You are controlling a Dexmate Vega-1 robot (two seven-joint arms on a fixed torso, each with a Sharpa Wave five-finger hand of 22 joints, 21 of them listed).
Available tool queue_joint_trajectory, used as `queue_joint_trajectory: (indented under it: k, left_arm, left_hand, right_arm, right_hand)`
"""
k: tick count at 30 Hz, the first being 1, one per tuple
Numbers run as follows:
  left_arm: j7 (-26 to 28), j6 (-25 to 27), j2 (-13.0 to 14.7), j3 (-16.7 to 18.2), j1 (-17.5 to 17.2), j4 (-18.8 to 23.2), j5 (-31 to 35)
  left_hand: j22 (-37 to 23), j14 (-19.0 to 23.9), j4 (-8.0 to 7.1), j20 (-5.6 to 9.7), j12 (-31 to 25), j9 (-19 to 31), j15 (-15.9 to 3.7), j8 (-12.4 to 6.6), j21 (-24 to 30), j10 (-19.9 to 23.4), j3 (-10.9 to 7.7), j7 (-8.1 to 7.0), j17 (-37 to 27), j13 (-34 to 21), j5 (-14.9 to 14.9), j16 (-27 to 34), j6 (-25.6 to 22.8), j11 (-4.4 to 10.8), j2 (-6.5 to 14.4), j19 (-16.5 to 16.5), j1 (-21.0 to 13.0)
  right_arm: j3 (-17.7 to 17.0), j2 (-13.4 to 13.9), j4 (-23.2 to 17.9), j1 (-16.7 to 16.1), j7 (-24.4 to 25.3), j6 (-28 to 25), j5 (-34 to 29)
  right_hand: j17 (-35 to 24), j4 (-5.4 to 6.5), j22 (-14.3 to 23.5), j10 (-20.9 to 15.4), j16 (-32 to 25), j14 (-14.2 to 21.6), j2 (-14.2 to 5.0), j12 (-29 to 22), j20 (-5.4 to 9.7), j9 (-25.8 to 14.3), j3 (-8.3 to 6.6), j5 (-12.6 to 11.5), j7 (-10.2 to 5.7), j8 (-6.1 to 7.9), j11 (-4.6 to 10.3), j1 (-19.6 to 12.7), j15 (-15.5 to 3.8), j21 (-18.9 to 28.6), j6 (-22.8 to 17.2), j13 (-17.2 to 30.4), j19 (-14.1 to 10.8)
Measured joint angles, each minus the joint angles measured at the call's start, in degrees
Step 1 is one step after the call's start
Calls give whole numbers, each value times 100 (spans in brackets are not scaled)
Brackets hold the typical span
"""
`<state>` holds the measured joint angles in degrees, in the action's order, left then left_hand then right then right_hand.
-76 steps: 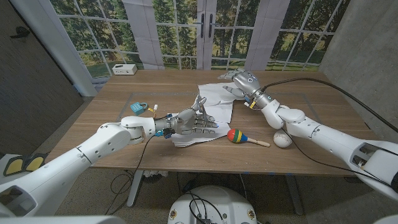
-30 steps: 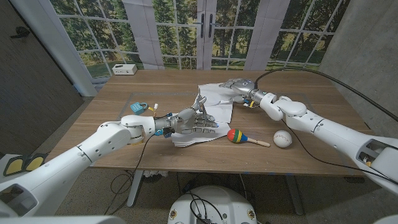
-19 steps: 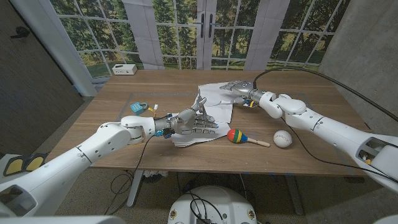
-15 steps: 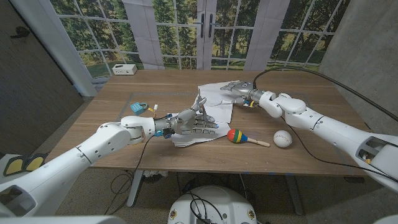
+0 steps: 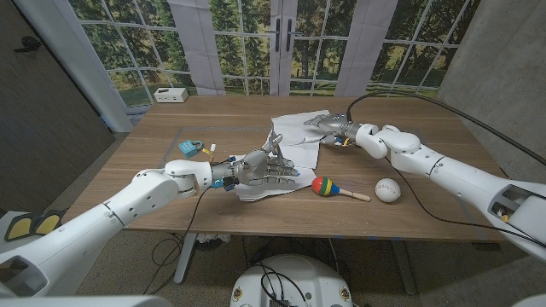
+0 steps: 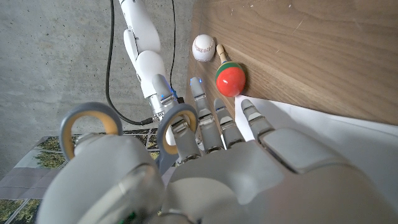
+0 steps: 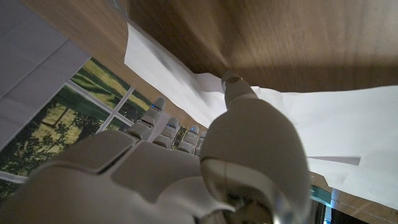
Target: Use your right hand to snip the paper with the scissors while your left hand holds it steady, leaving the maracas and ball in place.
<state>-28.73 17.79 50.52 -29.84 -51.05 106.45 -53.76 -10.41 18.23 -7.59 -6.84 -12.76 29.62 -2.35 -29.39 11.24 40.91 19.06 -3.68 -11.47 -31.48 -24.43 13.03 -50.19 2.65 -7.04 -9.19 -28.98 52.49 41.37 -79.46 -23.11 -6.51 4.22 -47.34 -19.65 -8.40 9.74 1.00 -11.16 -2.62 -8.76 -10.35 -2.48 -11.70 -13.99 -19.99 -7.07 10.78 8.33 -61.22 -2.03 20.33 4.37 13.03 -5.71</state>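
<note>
A white sheet of paper (image 5: 294, 136) lies crumpled mid-table. My left hand (image 5: 264, 166) is held on its edge above the near part of the paper, fingers reaching toward the maraca. It holds the scissors (image 5: 275, 141) upright on its thumb side. Their grey, orange-lined handle rings (image 6: 87, 111) show beside my left hand (image 6: 249, 180). My right hand (image 5: 328, 122) reaches over the far part of the paper (image 7: 323, 118), a fingertip (image 7: 231, 79) touching a fold. The coloured maraca (image 5: 325, 186) and white ball (image 5: 388, 190) lie right of the paper.
A blue padlock-like item (image 5: 191, 147) and a small yellow piece (image 5: 213, 147) lie left of the paper. A white box (image 5: 171, 95) stands at the far left corner. The right arm's black cable (image 5: 426, 94) arcs over the table's right side.
My right hand has lowered and swung left from beside the paper's far right corner onto the paper. The left hand, scissors, maraca and ball have stayed put.
</note>
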Motion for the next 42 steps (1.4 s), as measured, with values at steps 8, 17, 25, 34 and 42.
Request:
queue_joint_trajectory:
  k: [8,17,25,34,42]
  left_arm:
    - [20,-12,12,13,-36,28,-12]
    - [43,-24,38,31,-69,58,-27]
    - [44,-52,44,40,-90,63,-37]
    - [40,-71,50,49,-107,63,-44]
    - [24,-80,53,53,-111,60,-49]
  left_hand:
    - [0,0,0,0,0,-4,0,1,0,0,0,0,0,0,0,0,0,0,0,0,0]
    - [0,0,0,0,0,1,0,1,0,1,0,1,0,0,0,0,0,-1,23,0,23]
    - [0,0,0,22,0,1,0,2,0,1,0,1,0,0,0,0,0,-1,23,22,23]
    - [0,0,0,21,0,0,0,5,0,1,0,2,0,1,0,0,0,-1,23,21,23]
    - [0,0,0,21,0,0,0,5,0,10,0,11,0,1,0,0,-9,-10,24,21,25]
  right_arm:
    - [68,-54,-4,40,-264,-154,-54]
    - [206,-208,166,120,-438,-260,-99]
    - [289,-290,296,160,-396,-325,-111]
    - [306,-302,381,75,334,-339,-187]
    - [281,-295,475,-92,1143,-323,-246]
  right_hand:
    - [53,-31,0,-128,-92,75,-62,-113,141,0,-272,-361,82,11,-169,-62,18,-45,139,-27,-141]
    - [106,33,0,-574,-264,572,-100,-223,308,27,-443,-561,-83,146,-3,-100,-12,-45,-234,-79,-538]
    - [-51,382,57,-1287,-764,1344,-264,-388,478,27,-549,-238,-452,288,371,23,-14,76,-1010,-79,-1124]
    - [-1198,411,250,-3137,-2175,3660,-223,-877,499,-86,-1000,919,-487,560,365,-640,-88,855,-3002,375,-1760]
    - [-1874,445,399,-4076,-2466,4730,-226,-1334,505,-179,-1077,963,-459,622,365,-757,-257,1670,-4121,771,-1921]
